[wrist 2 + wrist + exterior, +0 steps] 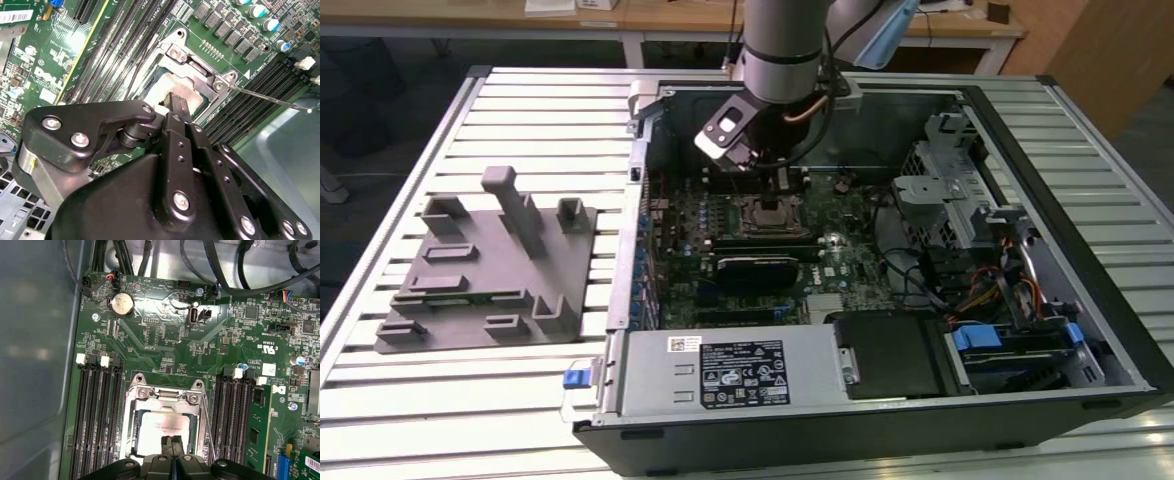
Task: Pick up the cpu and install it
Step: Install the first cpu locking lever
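The gripper (172,444), fingers pressed shut and holding nothing, is seen poised over the cpu (161,426), seated in its socket frame (767,212) near the exterior view's centre.

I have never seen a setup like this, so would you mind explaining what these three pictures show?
One robot arm reaches into an open computer case lying on a slatted table. The exterior view shows this from off the arm, with a grey tray on the exterior view's left. Both wrist views come from cameras riding on the arm, looking at the green motherboard. There the silvery cpu lies in its socket frame, and the shut gripper has its tips at the cpu's top plate.
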Motion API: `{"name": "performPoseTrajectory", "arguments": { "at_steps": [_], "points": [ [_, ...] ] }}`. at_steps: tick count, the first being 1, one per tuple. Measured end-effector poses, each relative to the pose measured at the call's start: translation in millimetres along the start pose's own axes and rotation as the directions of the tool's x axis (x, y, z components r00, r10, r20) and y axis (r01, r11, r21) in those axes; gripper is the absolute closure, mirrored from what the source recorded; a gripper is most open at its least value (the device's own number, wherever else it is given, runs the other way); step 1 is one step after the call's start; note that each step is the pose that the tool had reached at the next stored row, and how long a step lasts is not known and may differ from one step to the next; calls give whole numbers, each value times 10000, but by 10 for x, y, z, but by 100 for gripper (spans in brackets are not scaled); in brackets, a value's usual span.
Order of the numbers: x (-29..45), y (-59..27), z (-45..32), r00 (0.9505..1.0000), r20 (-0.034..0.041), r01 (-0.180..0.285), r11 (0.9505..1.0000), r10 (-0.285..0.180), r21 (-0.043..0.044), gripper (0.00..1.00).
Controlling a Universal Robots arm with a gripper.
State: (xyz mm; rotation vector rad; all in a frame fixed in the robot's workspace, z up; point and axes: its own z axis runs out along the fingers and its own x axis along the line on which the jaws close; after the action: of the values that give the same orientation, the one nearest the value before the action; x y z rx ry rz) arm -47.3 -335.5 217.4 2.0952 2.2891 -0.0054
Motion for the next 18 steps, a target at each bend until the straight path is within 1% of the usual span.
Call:
{"name": "performPoseTrajectory", "arguments": {
  "at_steps": [4, 8, 18],
  "points": [
    [-1, 0, -20, 10000, 0, 0, 10000, 0, 0, 89],
    [-2, 1, -58, 10000, 0, 0, 10000, 0, 0, 89],
    [-7, 5, -222, 10000, 1, 0, 10000, 0, -4, 89]
  ]
}}
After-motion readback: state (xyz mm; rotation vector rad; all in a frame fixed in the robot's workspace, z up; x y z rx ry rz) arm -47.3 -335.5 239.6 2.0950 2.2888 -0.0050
